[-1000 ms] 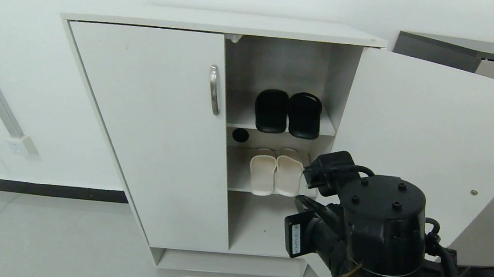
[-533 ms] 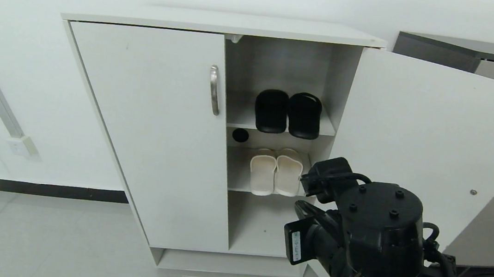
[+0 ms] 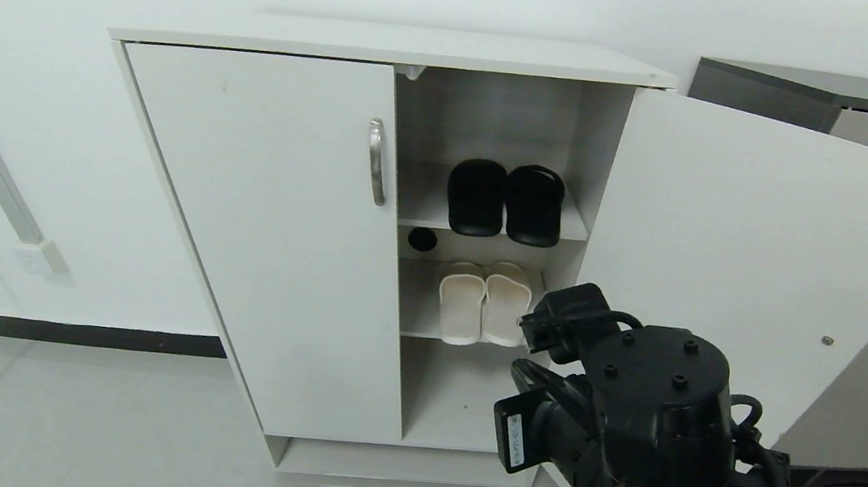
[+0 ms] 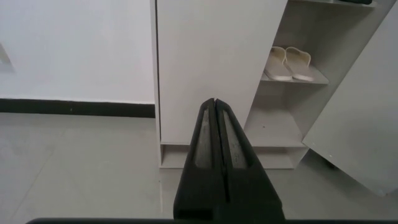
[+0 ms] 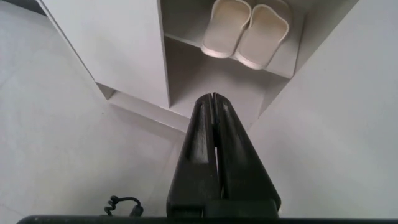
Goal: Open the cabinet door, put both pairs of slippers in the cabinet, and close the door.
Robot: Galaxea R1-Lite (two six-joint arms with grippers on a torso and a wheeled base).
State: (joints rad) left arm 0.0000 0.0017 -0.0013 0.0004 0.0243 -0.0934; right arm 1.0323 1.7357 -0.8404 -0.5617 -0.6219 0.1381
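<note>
At the right gripper: clenched on nothing, fingers pressed together, hanging outside the cabinet in front of its open bay.
Right arm: over the last second it has drawn back and sunk a little away from the shelves. The head view itself has also shifted slightly, so the cabinet has not moved.
White slippers: side by side on the middle shelf, at about 10 o'clock from the arm's wrist and apart from it.
Black slippers: on the upper shelf, at 12 o'clock from the white pair. Both pairs are unmoved.
Right door: swung wide open, at 2 o'clock from the arm.
Left door: shut, at 9 o'clock from the bay.
Left gripper: clenched and empty, well back from the cabinet.
Meaning: loading looks finished. The retreat likely clears room to swing the Right door shut, which appears to be the only step left.
</note>
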